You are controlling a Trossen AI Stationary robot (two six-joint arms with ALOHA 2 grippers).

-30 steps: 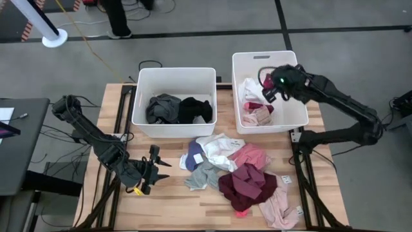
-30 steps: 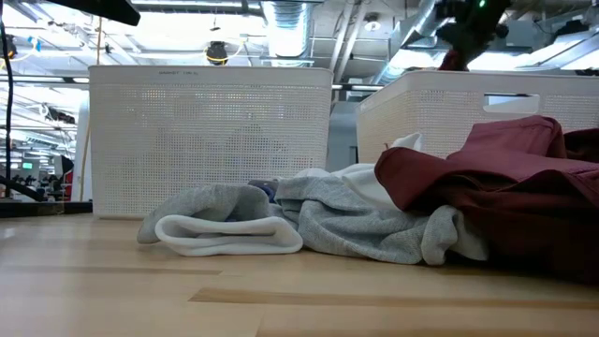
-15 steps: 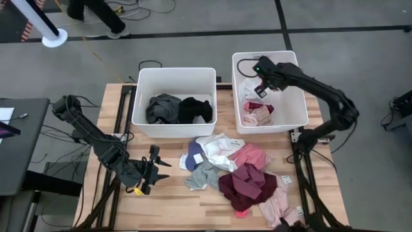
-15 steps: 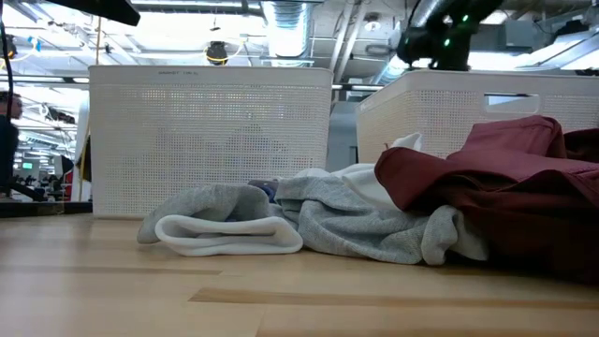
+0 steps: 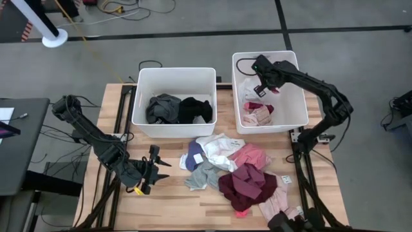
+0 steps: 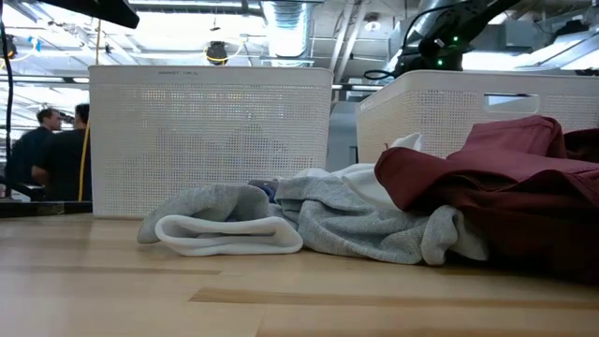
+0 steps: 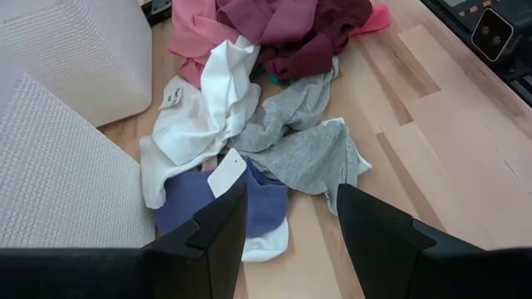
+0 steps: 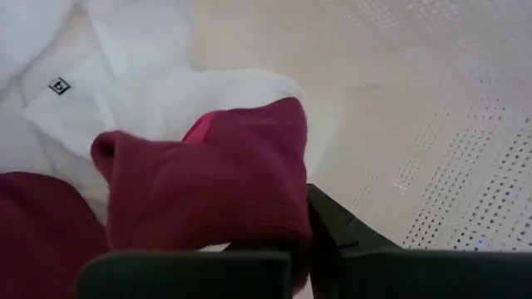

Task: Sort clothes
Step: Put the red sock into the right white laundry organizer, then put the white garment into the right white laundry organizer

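Since the earlier frame the right gripper [image 5: 261, 82] has swung from the right bin's [image 5: 239, 61] middle toward its far inner corner; its fingers [image 8: 337, 241] are barely parted with a maroon garment [image 8: 208, 178] between them, though a firm grip cannot be confirmed. The left gripper [image 5: 156, 169] waits with fingers apart, near the unsorted clothes [image 5: 235, 174] heaped just in front of that bin. These look light, limp and non-slip; a pinch on a raised fold should lift one.
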